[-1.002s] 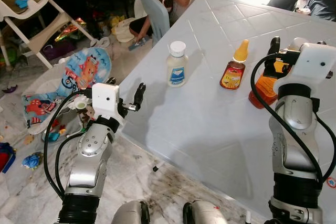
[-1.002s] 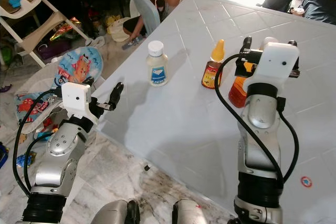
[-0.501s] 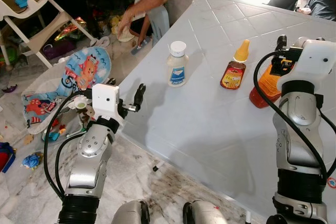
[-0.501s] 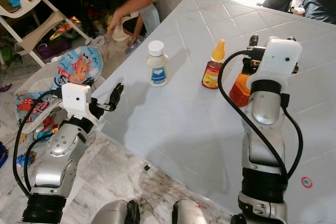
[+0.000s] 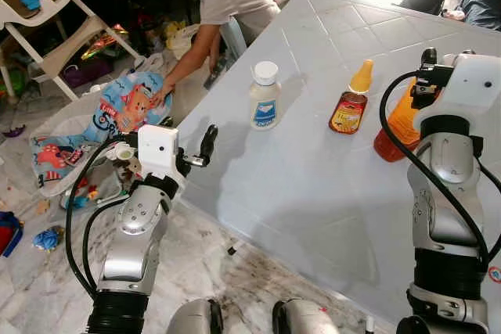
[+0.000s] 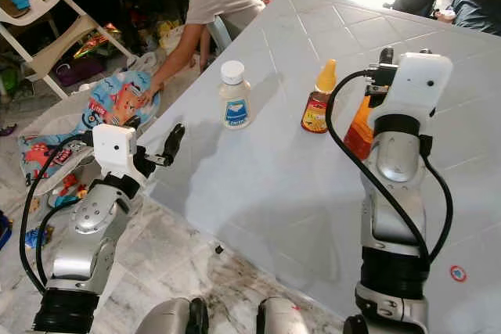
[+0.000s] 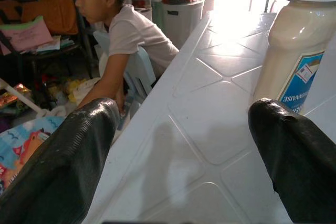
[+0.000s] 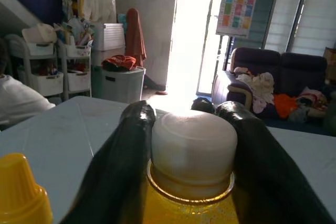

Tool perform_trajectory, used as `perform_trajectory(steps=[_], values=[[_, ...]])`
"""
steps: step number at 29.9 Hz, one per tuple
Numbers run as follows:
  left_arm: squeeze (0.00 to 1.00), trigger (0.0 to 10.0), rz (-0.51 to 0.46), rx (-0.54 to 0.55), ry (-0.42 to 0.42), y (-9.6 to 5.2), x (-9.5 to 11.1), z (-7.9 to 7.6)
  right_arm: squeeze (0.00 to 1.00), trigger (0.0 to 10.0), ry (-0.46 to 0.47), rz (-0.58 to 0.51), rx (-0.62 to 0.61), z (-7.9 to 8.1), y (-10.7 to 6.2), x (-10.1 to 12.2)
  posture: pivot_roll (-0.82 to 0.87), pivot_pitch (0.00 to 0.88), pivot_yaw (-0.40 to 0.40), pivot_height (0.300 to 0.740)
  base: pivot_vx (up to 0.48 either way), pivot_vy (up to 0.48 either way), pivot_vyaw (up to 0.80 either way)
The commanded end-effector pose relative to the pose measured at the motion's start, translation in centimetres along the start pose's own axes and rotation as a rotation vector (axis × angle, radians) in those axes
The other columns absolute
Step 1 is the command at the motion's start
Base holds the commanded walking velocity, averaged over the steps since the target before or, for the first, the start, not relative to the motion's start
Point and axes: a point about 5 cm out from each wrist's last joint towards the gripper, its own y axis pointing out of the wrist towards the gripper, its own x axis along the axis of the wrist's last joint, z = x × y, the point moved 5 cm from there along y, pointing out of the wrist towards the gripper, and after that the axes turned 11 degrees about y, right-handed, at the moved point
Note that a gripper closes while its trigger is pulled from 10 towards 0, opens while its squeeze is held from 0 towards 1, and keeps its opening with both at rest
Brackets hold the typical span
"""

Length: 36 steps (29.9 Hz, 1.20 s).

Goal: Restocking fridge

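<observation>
Left pincer (image 5: 205, 143) hovers at the white worktop (image 5: 297, 185) near edge, fingers spread, forearm raised and level; the mayonnaise bottle (image 5: 264, 95) stands beyond it, apart. Right pincer (image 8: 191, 145), arm about level, grips the white cap of the orange bottle (image 5: 394, 123), just beside the honey bottle (image 5: 349, 102). Farther off, a person (image 5: 211, 13) bends floorward.
</observation>
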Motion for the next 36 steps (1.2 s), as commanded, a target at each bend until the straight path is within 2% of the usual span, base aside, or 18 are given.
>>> perform_trajectory(steps=[1, 10, 12, 13, 14, 15, 22, 26, 28, 32, 33, 36], values=[[0.00, 10.0, 0.029, -0.009, 0.008, -0.2, -0.6, 0.0, 0.00, 0.0, 0.007, 0.033, -0.004, -0.1, -0.1, -0.5, -0.10, 0.114, 0.060, 0.740, 0.000, 0.000, 0.00], [0.00, 10.0, 0.040, -0.011, 0.015, -0.3, -0.8, -0.1, 0.00, 0.0, 0.046, 0.053, 0.032, 0.9, -0.2, -0.7, -0.11, 0.113, 0.059, 0.740, 0.000, 0.000, 0.00], [0.00, 10.0, 0.050, -0.011, 0.018, -0.4, -1.0, -0.1, 0.00, 0.0, 0.075, 0.078, 0.080, 1.9, -0.6, -1.0, -0.10, 0.112, 0.054, 0.740, 0.000, 0.000, 0.00], [0.00, 10.0, 0.061, -0.006, 0.018, -0.5, -1.3, 0.0, 0.00, 9.7, 0.089, 0.110, 0.099, 2.3, -0.8, -1.5, -0.10, 0.111, 0.052, 0.740, 0.000, 0.000, 0.00], [0.00, 10.0, 0.061, -0.006, 0.018, -0.5, -1.3, 0.0, 0.00, 9.7, 0.089, 0.110, 0.099, 2.3, -0.8, -1.5, -0.10, 0.111, 0.052, 0.740, 0.000, 0.000, 0.00], [0.00, 10.0, 0.080, -0.001, 0.017, -0.7, -1.6, 0.0, 0.00, 10.0, 0.119, 0.159, 0.123, 2.9, -1.2, -2.3, -0.09, 0.105, 0.048, 0.740, 0.000, 0.000, 0.00], [0.00, 10.0, 0.102, 0.006, 0.007, -0.8, -2.1, -0.3, 0.00, 10.0, 0.152, 0.235, 0.191, 4.9, -1.9, -3.5, -0.09, 0.075, 0.040, 0.740, 0.000, 0.000, 0.00], [0.00, 10.0, 0.100, 0.008, 0.004, -0.6, -2.0, -0.4, 0.00, 10.0, 0.155, 0.227, 0.215, 6.0, -1.6, -3.3, -0.09, 0.064, 0.035, 0.740, 0.000, 0.000, 0.00], [0.00, 10.0, 0.099, 0.021, 0.012, -0.3, -1.9, -0.2, 0.00, 10.0, 0.177, 0.158, 0.276, 7.0, -0.9, -2.0, -0.08, 0.062, 0.032, 0.740, 0.000, 0.000, 0.00], [0.00, 10.0, 0.095, 0.034, 0.012, -0.2, -1.7, 0.0, 0.00, 10.0, 0.117, 0.121, 0.327, 7.5, -0.8, -1.4, -0.08, 0.063, 0.030, 0.740, 0.000, 0.000, 0.00], [0.00, 10.0, 0.095, 0.035, 0.012, -0.3, -1.7, 0.0, 0.00, 10.0, 0.178, 0.138, 0.350, 7.6, -1.0, -1.5, -0.08, 0.063, 0.031, 0.740, 0.000, 0.000, 0.00], [0.00, 10.0, 0.097, 0.033, 0.011, -0.3, -1.8, 0.0, 0.00, 10.0, 0.201, 0.155, 0.340, 7.4, -1.1, -1.8, -0.08, 0.071, 0.034, 0.740, 0.000, 0.000, 0.00]])
